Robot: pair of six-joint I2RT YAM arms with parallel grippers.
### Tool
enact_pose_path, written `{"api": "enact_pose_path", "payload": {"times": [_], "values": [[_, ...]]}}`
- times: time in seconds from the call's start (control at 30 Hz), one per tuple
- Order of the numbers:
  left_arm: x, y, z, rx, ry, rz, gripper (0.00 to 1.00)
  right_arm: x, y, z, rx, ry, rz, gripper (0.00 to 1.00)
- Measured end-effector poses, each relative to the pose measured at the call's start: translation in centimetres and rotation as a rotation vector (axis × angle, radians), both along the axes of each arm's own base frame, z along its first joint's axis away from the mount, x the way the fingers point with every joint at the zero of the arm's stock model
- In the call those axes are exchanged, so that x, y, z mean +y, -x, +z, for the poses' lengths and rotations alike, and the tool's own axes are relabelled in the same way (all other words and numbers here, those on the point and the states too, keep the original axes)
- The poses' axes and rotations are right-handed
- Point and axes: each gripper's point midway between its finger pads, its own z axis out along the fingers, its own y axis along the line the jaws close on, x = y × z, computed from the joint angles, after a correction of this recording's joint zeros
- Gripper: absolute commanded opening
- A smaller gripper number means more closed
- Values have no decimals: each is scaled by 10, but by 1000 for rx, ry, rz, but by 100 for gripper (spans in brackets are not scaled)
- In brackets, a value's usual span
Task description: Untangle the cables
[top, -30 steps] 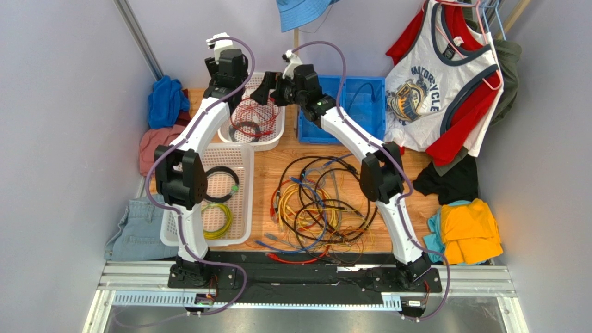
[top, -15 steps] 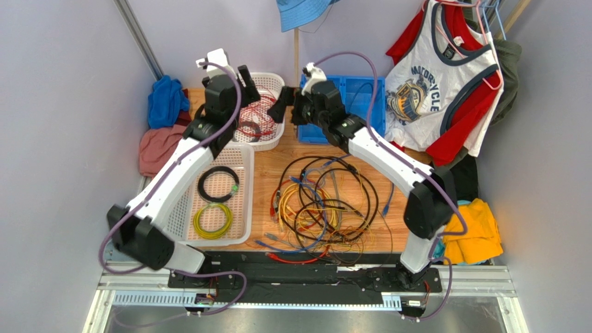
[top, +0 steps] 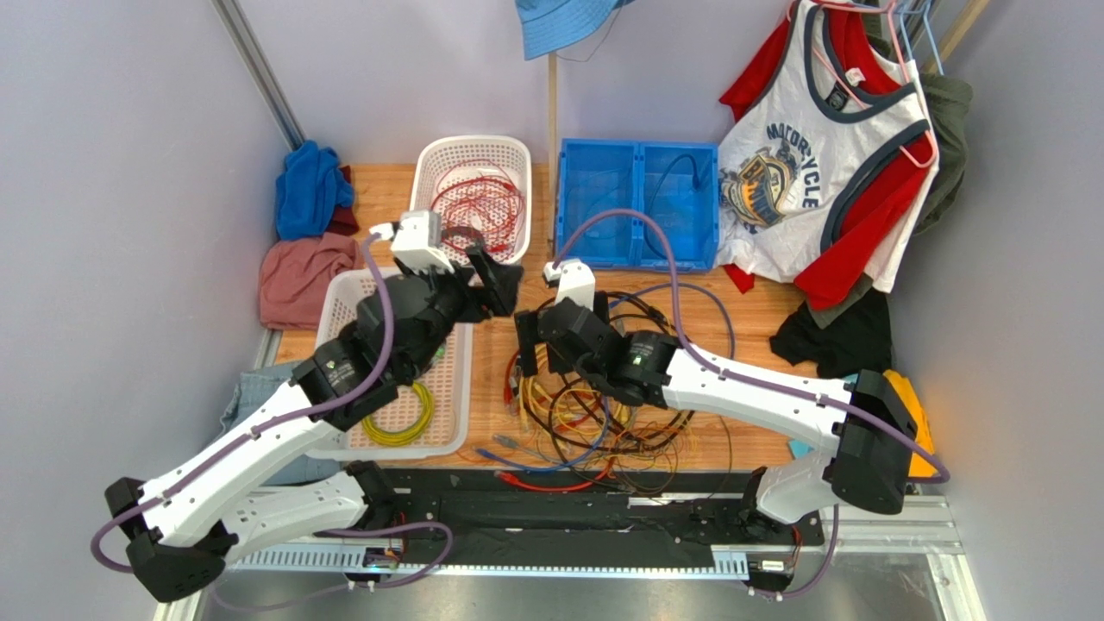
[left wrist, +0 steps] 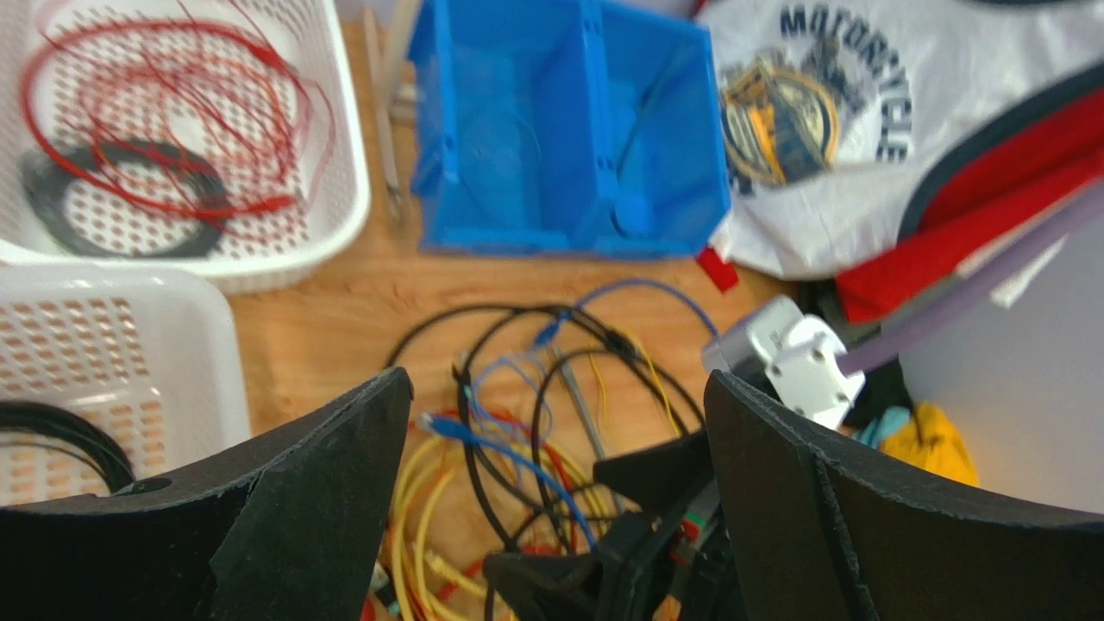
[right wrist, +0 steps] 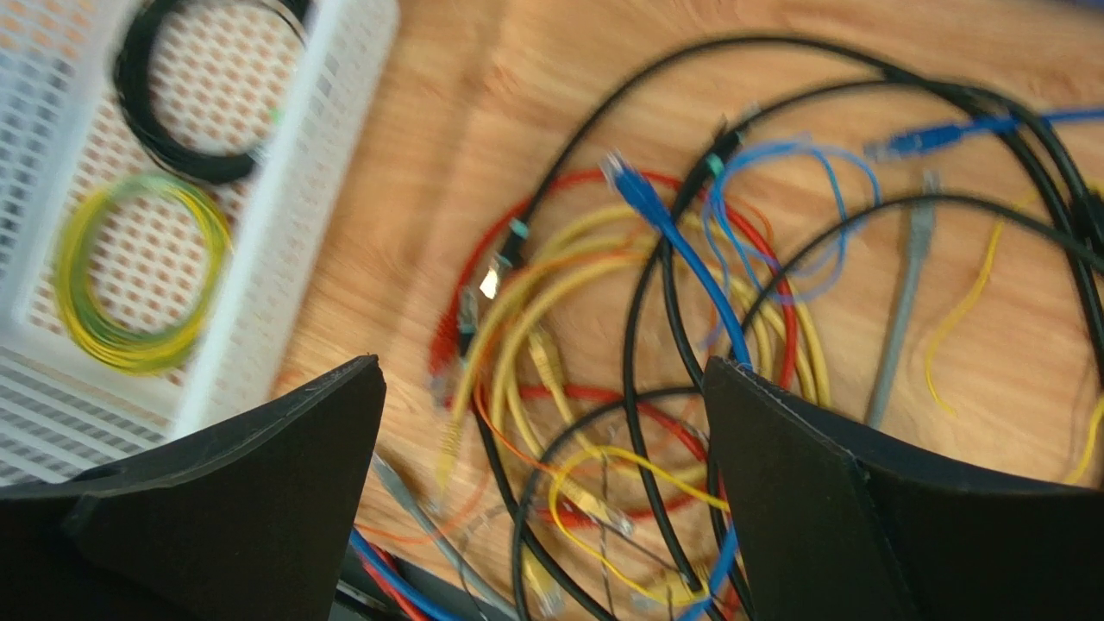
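From above: the left end effector (top: 490, 287), fingers parted, hangs beside the far-left edge of the cables (top: 599, 404), a knotted heap on the wooden tabletop (top: 386, 194). The right end effector (top: 531, 349) sits over the heap's left side (its opening cannot be told here).

Left wrist: fingers (left wrist: 324, 505) wide apart and empty, tangle ahead, blue bin (left wrist: 570, 130) beyond.

Right wrist: fingers (right wrist: 829, 505) spread, holding nothing, yellow, black, blue and red cords directly below.
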Motion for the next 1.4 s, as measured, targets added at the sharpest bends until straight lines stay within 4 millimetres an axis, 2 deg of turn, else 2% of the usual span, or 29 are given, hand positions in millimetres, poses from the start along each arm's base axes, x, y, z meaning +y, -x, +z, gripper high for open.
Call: {"api": "enact_pose_path", "payload": {"times": [0.1,0.23,0.3,0.37,0.43,0.5,0.6,0.83,0.93,0.97,1.2,1.23,1.33,1.37,1.4], "values": [[-21,17,-26,65,-21,-72,99,-21,14,-22,24,53,-22,100],[-33,33,-82,193,-19,-119,98,-77,42,-52,51,80,-60,100],[-31,41,-113,252,-25,-135,95,-97,51,-53,42,51,-84,100],[-27,53,-144,301,-32,-158,93,-114,55,-44,19,-5,-115,99],[-25,61,-164,331,-41,-184,91,-124,57,-32,-8,-65,-141,98],[-30,67,-177,351,-40,-223,90,-131,58,-24,-26,-115,-159,98],[-48,71,-190,392,-67,-283,88,-138,59,-16,-45,-157,-178,98],[-105,77,-239,513,-235,-391,83,-145,61,-19,-42,-142,-189,98],[-108,79,-257,545,-275,-398,79,-150,63,-21,-38,-124,-189,98],[-108,79,-262,552,-286,-395,74,-151,64,-20,-41,-127,-189,98],[-111,71,-279,563,-344,-373,65,-162,65,-20,-70,-143,-200,98],[-112,69,-281,564,-351,-368,61,-163,65,-21,-70,-142,-201,98],[-113,66,-287,570,-370,-357,32,-164,64,-21,-74,-137,-203,98],[-112,66,-290,572,-379,-353,10,-164,64,-21,-75,-138,-204,98],[-112,66,-292,575,-386,-352,4,-164,64,-21,-76,-137,-205,98]]}}
